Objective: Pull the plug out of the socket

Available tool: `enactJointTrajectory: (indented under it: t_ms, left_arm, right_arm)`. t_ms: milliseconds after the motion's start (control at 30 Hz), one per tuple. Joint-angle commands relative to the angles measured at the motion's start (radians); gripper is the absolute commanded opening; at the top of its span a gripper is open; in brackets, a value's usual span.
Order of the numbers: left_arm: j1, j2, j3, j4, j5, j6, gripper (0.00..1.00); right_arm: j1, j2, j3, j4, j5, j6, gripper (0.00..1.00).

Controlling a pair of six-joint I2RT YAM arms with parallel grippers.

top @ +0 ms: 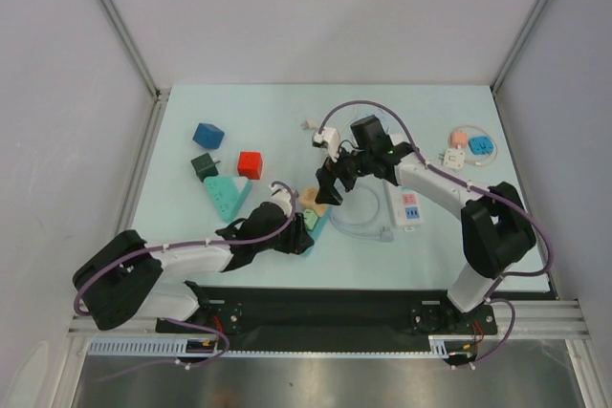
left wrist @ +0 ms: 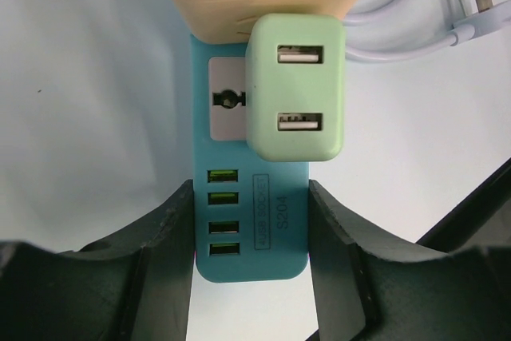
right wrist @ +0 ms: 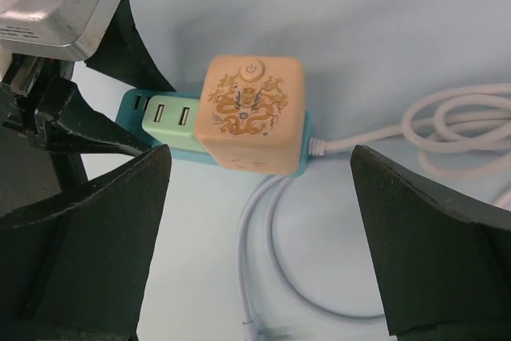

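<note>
From my remote station: at left, the left gripper (left wrist: 251, 197) is clamped on the bare USB end of the teal power strip (left wrist: 247, 265), a finger pressed to each long side. Next along the strip sits a mint charger (left wrist: 295, 89), then the peach cube plug (right wrist: 251, 113), which I take to be the one to pull, though the task does not say which of the 2 it means. At right, the right gripper (right wrist: 257, 161) hangs over the cube with its jaws spread wide and nothing in them.

I see 3 risks. The left grip is at the far end of the strip from the cube, so an upward pull could lever the strip out of those fingers or lift it along with the plug. The mint charger appears to touch the cube's side, and a jaw coming down on that side could catch it or land on both. The white cable (right wrist: 447, 117) loops away from the strip's right end and could drag if the strip moves.

In the right wrist view the cube lies between the 2 open fingers and beyond their tips, apart from both. It is a little nearer the left finger, so I would centre before closing.
</note>
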Motion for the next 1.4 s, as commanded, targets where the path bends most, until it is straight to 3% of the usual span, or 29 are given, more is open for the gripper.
enactJointTrajectory:
  t_ms: [0, 467, 667, 767, 800, 867, 900, 967, 1000, 1233, 1300, 1367]
  left_arm:
    - [-0.031, -0.037, -0.001, 0.015, 0.003, 0.03, 0.05]
    - [-0.055, -0.114, -0.032, 0.031, -0.026, 0.024, 0.05]
    - [-0.057, -0.14, -0.046, 0.043, -0.026, 0.014, 0.05]
    - [-0.057, -0.158, -0.058, 0.046, -0.055, 0.007, 0.05]
    - [-0.057, -0.163, -0.061, 0.047, -0.061, 0.001, 0.05]
    - [-0.057, -0.172, -0.073, 0.05, -0.074, -0.009, 0.05]
    - [-0.057, -0.183, -0.081, 0.052, -0.077, -0.018, 0.05]
    - [-0.057, -0.2, -0.092, 0.055, -0.092, -0.029, 0.08]
    - [-0.057, -0.22, -0.105, 0.064, -0.094, -0.042, 0.12]
    - [-0.057, -0.335, -0.159, 0.104, -0.106, -0.095, 0.81]
    - [-0.055, -0.362, -0.174, 0.109, -0.104, -0.098, 0.93]
    - [-0.055, -0.407, -0.184, 0.112, -0.103, -0.092, 0.98]
  right_arm:
    - [0.049, 0.04, 0.041, -0.034, 0.041, -0.016, 1.0]
    - [0.129, 0.164, 0.126, -0.009, 0.203, 0.102, 0.97]
    - [0.165, 0.205, 0.156, -0.034, 0.298, 0.133, 0.85]
    - [0.175, 0.21, 0.147, -0.046, 0.326, 0.128, 0.7]
    - [0.174, 0.208, 0.147, -0.048, 0.335, 0.126, 0.57]
    - [0.175, 0.205, 0.136, -0.054, 0.352, 0.125, 0.43]
    - [0.175, 0.202, 0.133, -0.054, 0.369, 0.125, 0.25]
    - [0.174, 0.19, 0.119, -0.054, 0.375, 0.119, 0.1]
    - [0.172, 0.185, 0.113, -0.052, 0.375, 0.117, 0.0]
    - [0.12, 0.107, 0.046, 0.021, 0.268, 0.117, 0.0]
    - [0.1, 0.093, 0.018, 0.04, 0.23, 0.125, 0.0]
    - [0.083, 0.075, 0.0, 0.07, 0.211, 0.132, 0.0]
